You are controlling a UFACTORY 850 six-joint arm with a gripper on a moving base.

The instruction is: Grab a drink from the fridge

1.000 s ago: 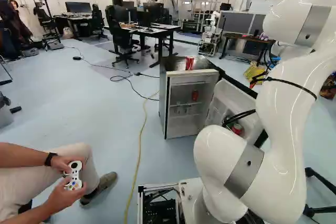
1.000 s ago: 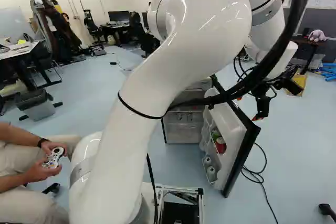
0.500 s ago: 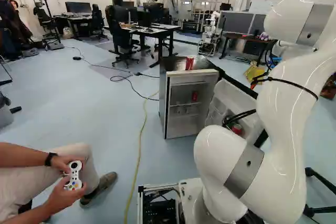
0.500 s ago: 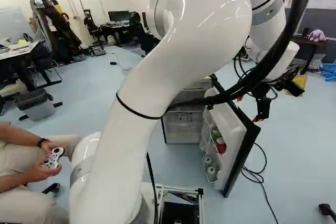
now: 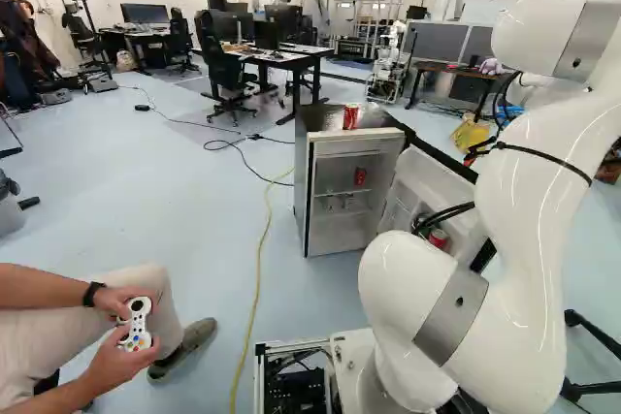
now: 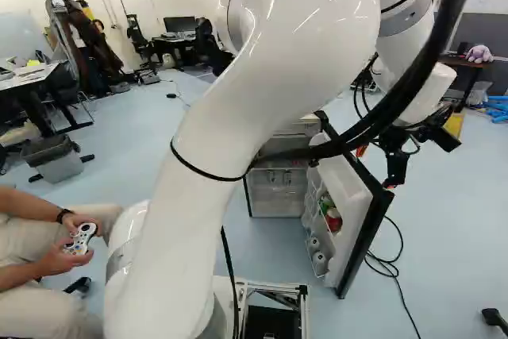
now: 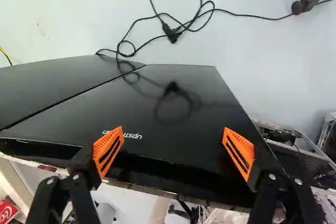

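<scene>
In the right base view my gripper is at the top edge of the open fridge door. The wrist view shows the gripper open over the door's black outer face, one orange pad toward each side, nothing gripped. A red can stands on top of the fridge. Another red can is on a shelf inside. Red and green items sit in the door's rack, with pale round items below. Part of a red can shows past the door's edge.
A black cable lies on the floor beyond the door. Left of the fridge, a yellow cable runs along the floor. A seated person holds a white controller close ahead at the left. Desks stand farther back.
The upper arm has shifted slightly to the right in the left base view and slightly to the left in the right base view, and the gripper has moved a little with it. The fridge, its door and the cans have not moved.
</scene>
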